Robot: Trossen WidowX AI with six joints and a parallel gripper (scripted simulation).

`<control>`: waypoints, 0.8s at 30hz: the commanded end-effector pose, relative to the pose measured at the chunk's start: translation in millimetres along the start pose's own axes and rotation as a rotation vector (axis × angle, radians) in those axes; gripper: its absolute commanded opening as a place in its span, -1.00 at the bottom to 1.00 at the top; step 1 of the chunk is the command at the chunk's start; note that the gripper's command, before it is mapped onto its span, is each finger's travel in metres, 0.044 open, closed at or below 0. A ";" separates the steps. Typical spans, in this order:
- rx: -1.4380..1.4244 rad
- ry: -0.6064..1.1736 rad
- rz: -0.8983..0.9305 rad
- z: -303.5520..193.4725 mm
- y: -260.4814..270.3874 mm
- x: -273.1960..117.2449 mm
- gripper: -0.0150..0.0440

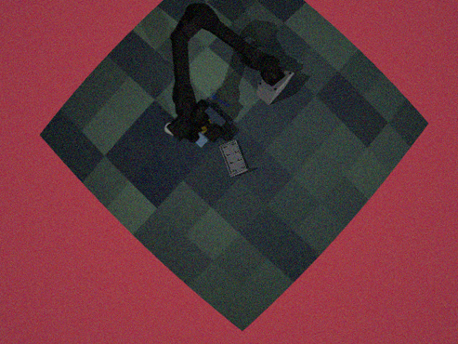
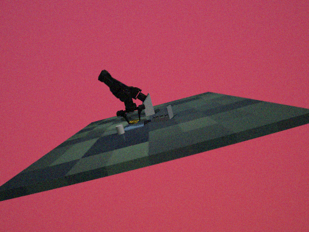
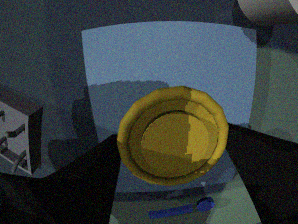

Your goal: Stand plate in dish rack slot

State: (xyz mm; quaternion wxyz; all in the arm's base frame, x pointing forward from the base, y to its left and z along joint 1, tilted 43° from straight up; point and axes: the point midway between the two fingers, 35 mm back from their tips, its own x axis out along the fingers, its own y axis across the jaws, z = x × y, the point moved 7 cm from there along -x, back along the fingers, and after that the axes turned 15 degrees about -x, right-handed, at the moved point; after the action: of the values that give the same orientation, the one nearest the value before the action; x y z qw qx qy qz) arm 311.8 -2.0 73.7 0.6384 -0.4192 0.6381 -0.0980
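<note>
- Between the fingers: the round yellow plate (image 3: pixel 173 135), clamped across its rim, over a pale blue mat (image 3: pixel 166 56).
- Lift step in hand; next, a move toward the grey dish rack (image 1: pixel 233 157), beside the fingers on the bench.

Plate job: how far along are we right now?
Done: the gripper is down over the yellow plate just above the blue mat.
In hand: the fingers are shut on the plate, which is lifted slightly.
Left: lift higher, stand it in a slot of the dish rack, release, retreat.
</note>
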 end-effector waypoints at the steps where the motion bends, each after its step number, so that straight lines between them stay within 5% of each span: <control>1: 0.007 -0.014 0.006 6.4 -0.7 -23.4 -0.35; 3: 0.007 -0.015 0.008 8.3 -0.4 -34.3 -0.49; 24: 0.006 -0.011 0.004 14.1 2.5 -138.5 -0.49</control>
State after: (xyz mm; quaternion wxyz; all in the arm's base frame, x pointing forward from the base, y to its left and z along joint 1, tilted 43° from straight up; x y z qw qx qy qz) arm 302.9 86.8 161.3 0.6434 -0.4179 0.6342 -0.0960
